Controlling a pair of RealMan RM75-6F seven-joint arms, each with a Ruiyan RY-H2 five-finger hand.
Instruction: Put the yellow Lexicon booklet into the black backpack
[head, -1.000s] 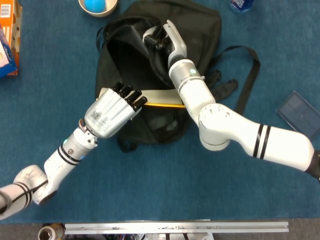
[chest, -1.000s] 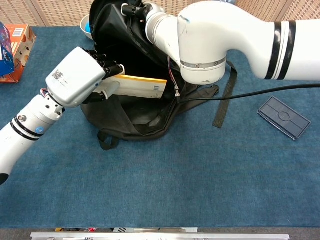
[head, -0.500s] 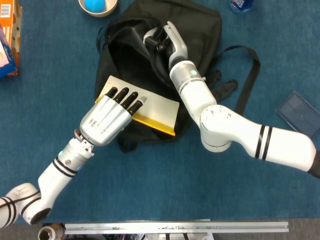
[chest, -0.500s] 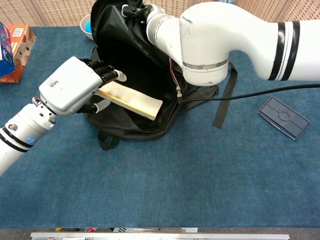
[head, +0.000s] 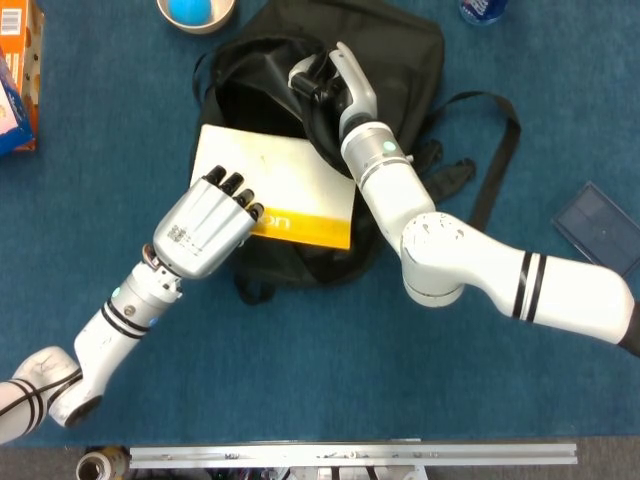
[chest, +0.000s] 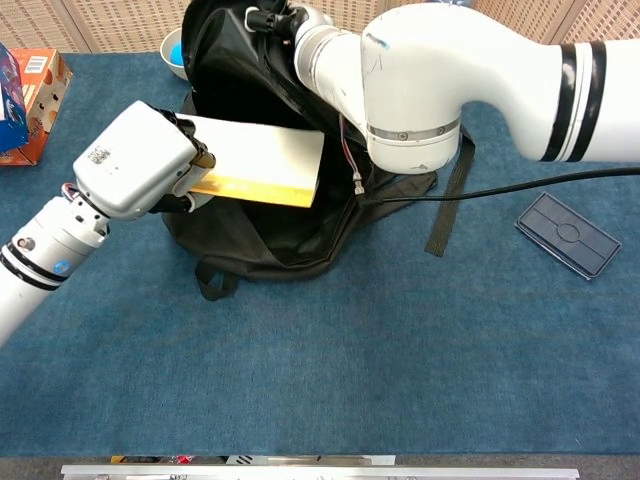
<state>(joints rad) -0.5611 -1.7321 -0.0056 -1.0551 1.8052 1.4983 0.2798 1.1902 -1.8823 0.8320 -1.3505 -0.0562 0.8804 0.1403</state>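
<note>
While the booklet hangs above the bag and not inside it, the job looks roughly half done.
Table (head: 300, 380): blue cloth surface under the backpack, which serves as landmark.
Backpack (head: 400, 50): black, lying flat, its mouth facing the robot and lifted open.
Right hand (head: 325, 75): at the backpack's upper rim, fingers curled on the black fabric, holding the mouth up.
Left hand (head: 205, 230): at the backpack's near left edge, fingers clamped on the booklet's left end.
Booklet (head: 290, 190): white with a yellow band along its near edge, held roughly flat across the backpack's opening, clear of the table.
Tray (head: 600, 225): dark lidded piece, well right of the backpack.
Bowl (head: 195, 12): just beyond the backpack's far left corner.
Left to do: tip the booklet's free end into the mouth, slide it in, let go.
</note>
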